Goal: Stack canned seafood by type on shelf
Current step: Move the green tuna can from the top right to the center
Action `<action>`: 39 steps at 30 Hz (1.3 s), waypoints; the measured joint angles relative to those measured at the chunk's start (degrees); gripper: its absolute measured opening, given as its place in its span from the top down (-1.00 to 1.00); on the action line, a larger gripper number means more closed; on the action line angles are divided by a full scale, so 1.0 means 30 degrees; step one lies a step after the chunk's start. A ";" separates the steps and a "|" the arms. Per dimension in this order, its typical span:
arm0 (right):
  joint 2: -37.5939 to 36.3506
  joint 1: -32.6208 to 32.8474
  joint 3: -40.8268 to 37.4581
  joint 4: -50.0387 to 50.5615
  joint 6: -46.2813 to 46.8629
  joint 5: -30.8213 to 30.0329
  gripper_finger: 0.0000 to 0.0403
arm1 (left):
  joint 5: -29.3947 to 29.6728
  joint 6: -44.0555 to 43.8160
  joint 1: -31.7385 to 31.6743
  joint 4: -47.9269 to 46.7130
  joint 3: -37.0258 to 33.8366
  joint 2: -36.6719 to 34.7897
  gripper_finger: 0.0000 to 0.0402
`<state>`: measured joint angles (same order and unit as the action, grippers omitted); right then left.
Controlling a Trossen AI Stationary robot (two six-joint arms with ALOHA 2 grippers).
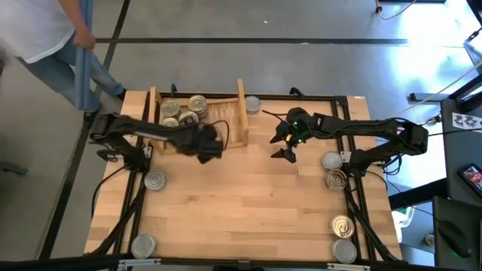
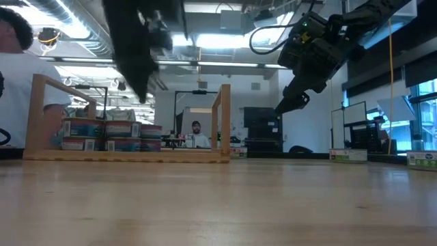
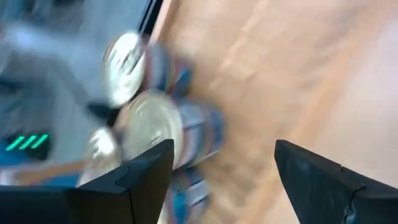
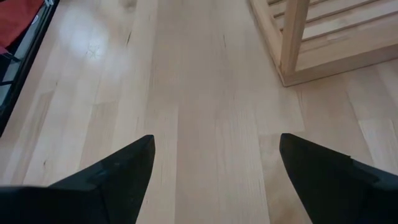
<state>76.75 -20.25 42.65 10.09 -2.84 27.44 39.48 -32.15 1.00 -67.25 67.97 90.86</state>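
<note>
Metal canned seafood (image 1: 181, 111) | short round tins | clustered left in shelf (image 1: 241, 105)

Grey floor (image 1: 226, 22) with black tape lines; bright ceiling lights (image 2: 218, 41); windows (image 2: 423, 109) at right.

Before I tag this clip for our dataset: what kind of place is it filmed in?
Probably a robotics lab or workshop: two arms work at a black-framed wooden table on bare concrete, taped lines mark the floor, and exposed ceiling ducts show beyond.
</note>
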 joint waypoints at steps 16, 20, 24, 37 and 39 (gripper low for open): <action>-0.1269 0.0002 0.1252 0.6431 0.1633 -0.7219 -0.72 | 0.0095 0.0179 0.7229 1.7463 -0.7005 -0.3181 -0.37; -0.2297 -0.0015 0.1683 0.9213 0.1777 -1.2512 -0.72 | 0.0109 0.0152 0.7586 2.0094 -0.8339 -0.2778 -0.37; -0.2575 -0.0015 0.1687 1.1058 0.2128 -1.6561 -0.72 | 0.0124 -0.0451 0.7572 2.1216 -0.9078 -0.2355 -0.37; -0.2302 -0.5062 0.1690 1.2359 0.3222 -1.6841 -0.32 | 0.0131 -0.0639 0.7399 2.2516 -0.9102 -0.0358 -0.37; -0.2074 -0.5911 0.1657 1.2278 0.3036 -1.5639 -0.16 | 0.0131 -0.0801 0.7406 2.2586 -0.9102 -0.0130 -0.37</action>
<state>70.53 -37.98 47.63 46.92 6.27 -19.48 39.88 -34.55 23.22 0.51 40.66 90.47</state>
